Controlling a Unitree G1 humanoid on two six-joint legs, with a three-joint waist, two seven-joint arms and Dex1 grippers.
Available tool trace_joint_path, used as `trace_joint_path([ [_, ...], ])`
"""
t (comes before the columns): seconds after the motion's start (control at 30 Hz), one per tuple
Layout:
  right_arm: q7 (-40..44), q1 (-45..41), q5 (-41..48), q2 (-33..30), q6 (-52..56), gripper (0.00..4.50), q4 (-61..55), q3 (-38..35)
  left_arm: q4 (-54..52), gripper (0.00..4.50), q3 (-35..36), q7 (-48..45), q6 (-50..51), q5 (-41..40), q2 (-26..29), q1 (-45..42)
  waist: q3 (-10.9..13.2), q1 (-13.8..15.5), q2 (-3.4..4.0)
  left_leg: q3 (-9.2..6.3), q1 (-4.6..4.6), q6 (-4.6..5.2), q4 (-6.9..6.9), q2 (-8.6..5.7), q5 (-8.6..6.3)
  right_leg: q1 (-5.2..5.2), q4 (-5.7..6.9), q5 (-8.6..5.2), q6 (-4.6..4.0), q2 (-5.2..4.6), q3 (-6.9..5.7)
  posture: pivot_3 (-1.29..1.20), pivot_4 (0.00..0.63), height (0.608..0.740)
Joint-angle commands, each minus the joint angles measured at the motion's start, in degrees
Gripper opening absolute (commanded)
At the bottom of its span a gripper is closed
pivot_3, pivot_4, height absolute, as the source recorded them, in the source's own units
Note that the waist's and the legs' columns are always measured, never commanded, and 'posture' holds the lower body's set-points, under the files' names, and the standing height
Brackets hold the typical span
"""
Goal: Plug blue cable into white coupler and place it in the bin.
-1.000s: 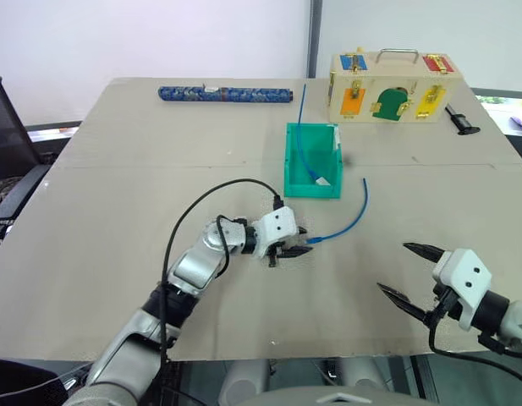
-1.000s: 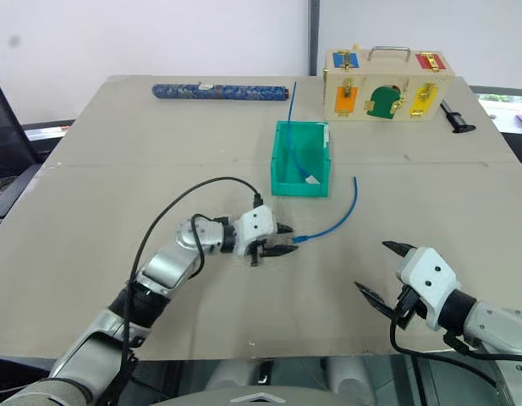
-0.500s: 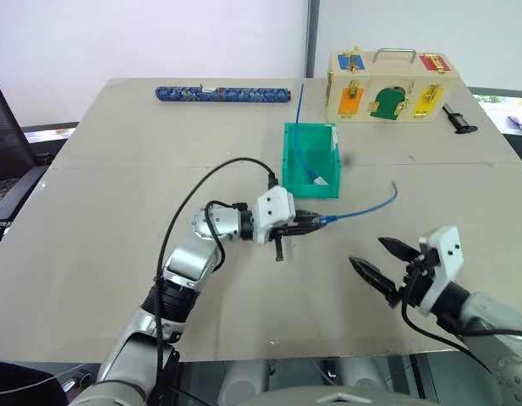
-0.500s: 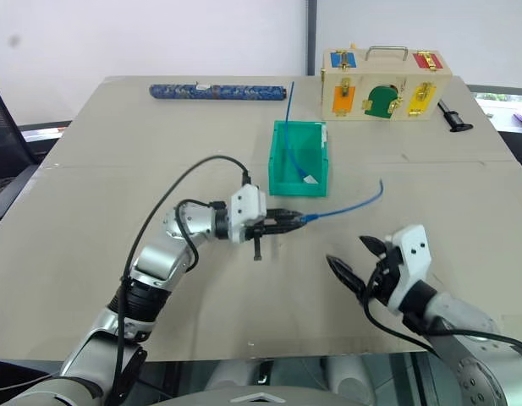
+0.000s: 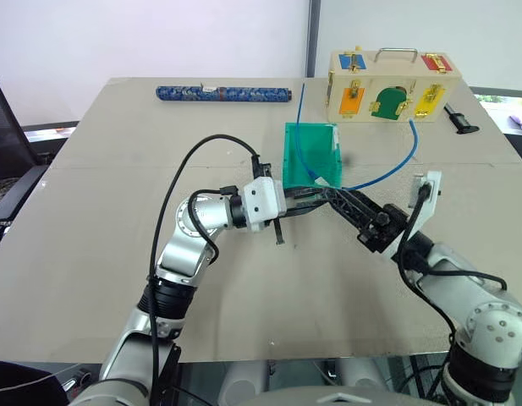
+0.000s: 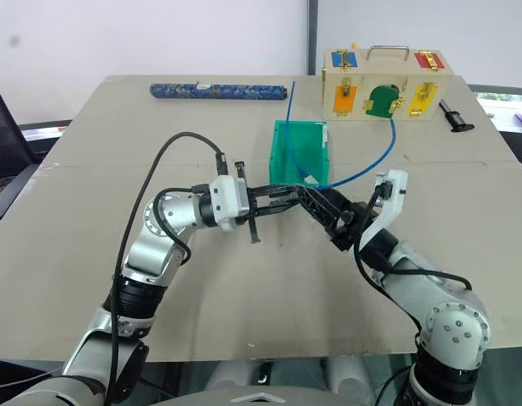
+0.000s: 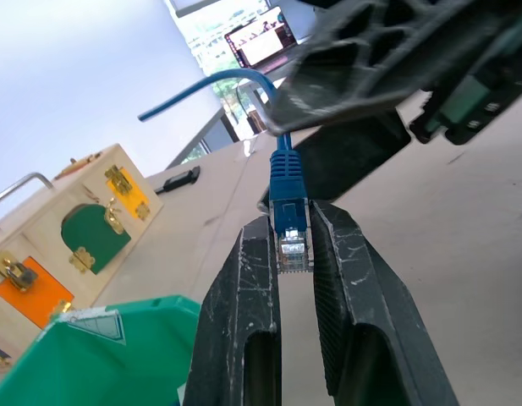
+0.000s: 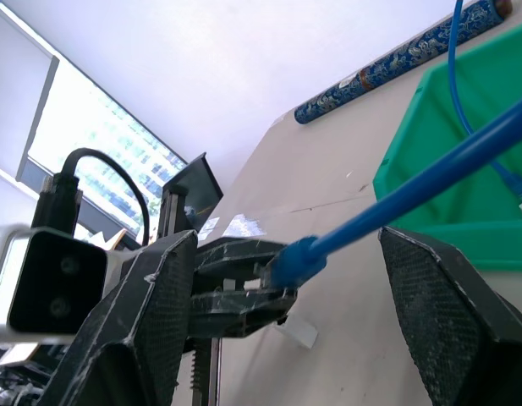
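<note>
Beige tabletop [image 5: 91,245], pale wall behind; both arms raised above it, meeting near the middle.

Left gripper [image 5: 315,196]: fingers level, pointing toward the robot's right, closed on the plug end of the blue cable [image 5: 387,173]. In the left wrist view the clear plug tip and blue boot [image 7: 288,222] sit pinched between the two black fingers [image 7: 244,296].

Right gripper [image 5: 349,205]: jaws apart, one finger on each side of the cable just past the plug, not touching it; in the right wrist view the cable [image 8: 430,173] runs free between the two fingers [image 8: 146,313].

Blue cable: rises from the left gripper in a curve to the right and back toward the wooden box, its far end in the air.

Bin [image 5: 332,144]: teal, on the table just behind the grippers; holds a longer blue cord [image 5: 301,127] with a white end piece.

White coupler: cannot be told apart.

Wooden latch box [image 5: 389,89]: far right of table. Patterned blue roll [image 5: 224,93]: far edge. Small black tool [image 5: 460,120]: beside the box.
</note>
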Motion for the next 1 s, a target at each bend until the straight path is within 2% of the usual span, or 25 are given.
trace_joint_path([
  [0.03,-2.03,-0.5,4.04,-2.14,-2.69,2.78,-0.35,1.67,-0.44,0.0,0.51,0.56,-1.56,0.02,0.0,-1.19,0.0,-0.06,0.0,0.0,0.0,0.0,-0.01,0.0,0.0,0.0,0.0,0.0,0.0,0.01,0.0,0.0,0.15,0.74],
  [0.07,-2.23,-0.51,4.47,-2.86,-2.94,2.68,-0.25,2.23,-0.44,0.0,0.48,0.66,-1.55,0.04,-0.04,-1.21,0.0,-0.1,0.0,0.0,0.0,0.0,-0.01,0.0,0.0,0.0,0.0,0.0,0.0,0.01,0.0,0.0,0.15,0.74],
  [0.1,-2.35,-0.48,4.71,-3.62,-3.13,2.11,-0.26,2.83,-0.49,0.0,0.41,0.72,-1.52,0.06,-0.04,-1.19,0.0,-0.13,0.0,0.0,0.01,0.0,-0.01,0.01,0.0,0.0,0.0,0.0,0.0,0.01,0.0,0.0,0.15,0.74],
  [0.3,-3.43,-0.22,6.16,-6.53,-5.66,2.11,0.17,4.76,-1.24,0.0,0.04,1.19,-1.08,0.23,-0.11,-1.07,0.0,-0.12,0.0,0.0,0.0,0.0,-0.01,0.01,0.0,0.0,0.0,0.0,0.0,0.02,0.01,0.0,0.15,0.74],
  [0.4,-3.82,-0.22,6.98,-7.75,-6.81,1.27,0.52,5.23,-1.52,0.0,-0.03,1.29,-0.96,0.26,-0.04,-0.98,0.0,-0.11,0.0,0.01,0.0,0.0,-0.01,0.01,0.0,0.0,0.0,0.0,0.0,0.01,0.01,0.0,0.15,0.74],
  [0.43,-3.91,-0.22,7.26,-8.15,-7.2,0.82,0.64,5.39,-1.54,0.0,-0.04,1.31,-0.93,0.27,-0.04,-0.98,0.0,-0.12,0.0,0.01,0.0,0.0,-0.01,0.01,0.0,0.0,0.0,0.0,0.0,0.01,0.01,0.0,0.15,0.74],
  [0.47,-3.91,-0.23,7.62,-8.66,-7.6,0.05,0.74,5.54,-1.6,0.0,-0.08,1.29,-0.89,0.3,-0.01,-0.97,0.0,-0.12,0.0,0.01,0.0,0.01,-0.01,0.01,0.0,0.0,0.0,0.0,0.0,0.02,0.01,0.0,0.15,0.74],
  [0.73,-3.46,-0.28,9.33,-11.8,-9.8,0.01,1.23,7.11,-2.79,0.0,-0.07,0.61,0.45,-0.3,0.73,-0.39,0.0,-0.11,0.0,0.0,0.0,0.01,-0.01,0.02,0.0,0.0,0.0,-0.01,0.0,0.03,0.01,0.0,0.15,0.74],
  [0.8,-3.18,-0.36,9.45,-12.34,-10.13,0.0,1.51,7.48,-4.05,1.04,0.66,0.81,5.33,-2.74,1.18,0.15,0.0,-0.12,0.0,0.0,-0.01,0.01,-0.01,0.02,0.0,0.0,0.0,0.0,0.0,0.03,0.01,0.0,0.15,0.74],
  [0.87,-2.79,-0.43,9.33,-12.88,-10.37,0.0,1.87,7.76,-4.46,1.59,1.88,1.89,8.94,-3.16,2.4,0.57,0.0,-0.15,0.0,0.0,0.0,0.01,-0.01,0.03,0.0,0.0,0.0,-0.01,0.01,0.03,0.01,0.0,0.15,0.74],
  [0.9,-2.6,-0.32,9.21,-13.12,-10.56,0.0,1.95,7.9,-4.78,2.27,3.26,2.72,12.3,-4.26,3.37,1.05,0.0,-0.15,0.0,0.0,0.0,0.01,-0.01,0.03,0.0,0.0,0.0,-0.01,0.01,0.03,0.01,0.0,0.15,0.74],
  [0.93,-2.14,-0.1,8.98,-13.48,-10.78,0.0,2.21,7.78,-5.04,2.39,6.0,2.3,17.65,-7.48,5.9,2.16,0.0,-0.19,0.0,0.0,0.0,0.01,-0.01,0.03,0.0,-0.01,0.0,-0.01,0.01,0.03,0.01,0.0,0.15,0.74],
  [0.97,-1.68,0.09,8.71,-13.78,-11.01,0.0,2.49,7.66,-4.98,3.0,9.17,1.97,23.34,-11.25,8.38,3.14,0.0,-0.24,0.0,0.01,0.01,0.01,-0.01,0.03,0.0,-0.01,0.0,-0.01,0.01,0.03,0.01,0.0,0.15,0.74],
  [1.0,-1.37,0.2,8.55,-14.0,-11.18,0.0,2.69,7.59,-4.97,3.16,11.31,1.69,27.14,-13.75,9.98,3.76,0.01,-0.33,0.0,0.01,0.01,0.01,-0.01,0.04,0.0,-0.01,0.0,-0.01,0.01,0.04,0.01,0.0,0.15,0.74],
])
